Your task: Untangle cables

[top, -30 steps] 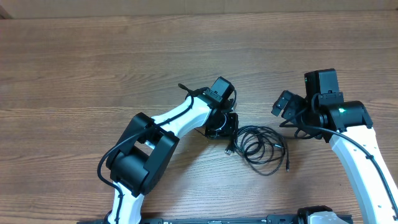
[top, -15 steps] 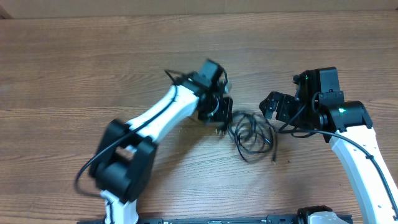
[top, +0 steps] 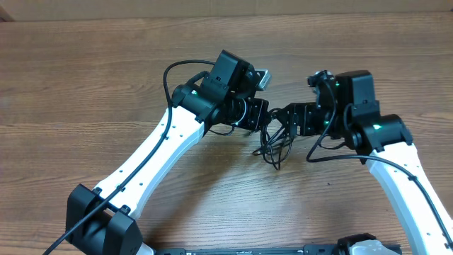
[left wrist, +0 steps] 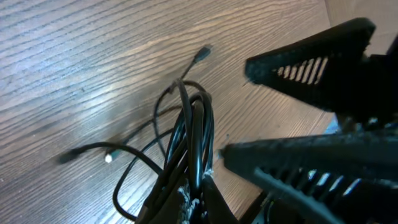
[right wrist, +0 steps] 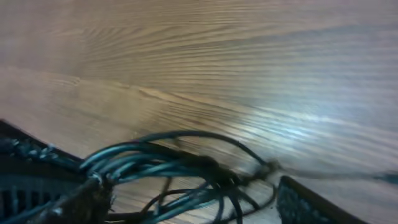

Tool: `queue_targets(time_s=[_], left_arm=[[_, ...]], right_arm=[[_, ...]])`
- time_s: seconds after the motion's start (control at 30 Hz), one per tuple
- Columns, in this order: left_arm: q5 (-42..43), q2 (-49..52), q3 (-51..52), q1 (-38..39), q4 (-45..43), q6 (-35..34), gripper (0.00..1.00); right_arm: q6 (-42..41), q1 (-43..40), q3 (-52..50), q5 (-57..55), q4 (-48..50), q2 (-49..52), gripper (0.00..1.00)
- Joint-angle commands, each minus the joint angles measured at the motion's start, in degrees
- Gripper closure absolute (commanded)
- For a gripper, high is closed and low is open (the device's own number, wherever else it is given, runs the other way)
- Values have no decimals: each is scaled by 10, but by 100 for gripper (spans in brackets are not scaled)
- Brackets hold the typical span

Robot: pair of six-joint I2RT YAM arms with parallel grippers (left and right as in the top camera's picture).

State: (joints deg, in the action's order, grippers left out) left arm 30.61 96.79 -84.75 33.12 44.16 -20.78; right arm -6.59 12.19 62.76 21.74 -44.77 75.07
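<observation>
Left gripper (top: 256,119) clamped on cables (top: 274,144), bundle pinched at one side, loose ends hanging in air between both arms. Wires thin, light, limp, probably slippery; loops will snag each other, so pull slow, best hold single strand near plug tip (left wrist: 203,53). Right gripper (top: 291,119) fingers apart, straddling bundle. Grippers crowd each other; right arm cord (top: 333,154) close, snag risk

At the middle of the brown wooden table (top: 85,71), thin black cables (top: 274,146) hang between my left gripper (top: 264,126) and right gripper (top: 285,122), loops trailing nearer.
</observation>
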Motion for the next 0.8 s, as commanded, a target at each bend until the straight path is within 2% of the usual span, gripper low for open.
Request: queue_targets(time_s=[0.0,0.27,0.4,0.47,0.6,0.7,0.77], left_arm=[[6,-10,-7,3,-3,16,96],[10,-15,-13,-31,-7,15,96],[106,-18,-18,-50,-17,16,96],[149,-19,-18,-51,-24,16,96],[192,-19,-18,-47,-24,15,96],[217,-19,-18,-45,-25,16,96],[225,-19,-18,-45,-25,16,96]], right_arm=[[14,19,10,11,3,15,21],[27,35,10,-3,-23,31,21],[50,35,10,-2,-16,31,22],[60,35,10,-7,-4,31,16],[60,35,10,-25,28,35,15],[60,35,10,-33,52,44,16],[60,35,10,-32,66,54,22]])
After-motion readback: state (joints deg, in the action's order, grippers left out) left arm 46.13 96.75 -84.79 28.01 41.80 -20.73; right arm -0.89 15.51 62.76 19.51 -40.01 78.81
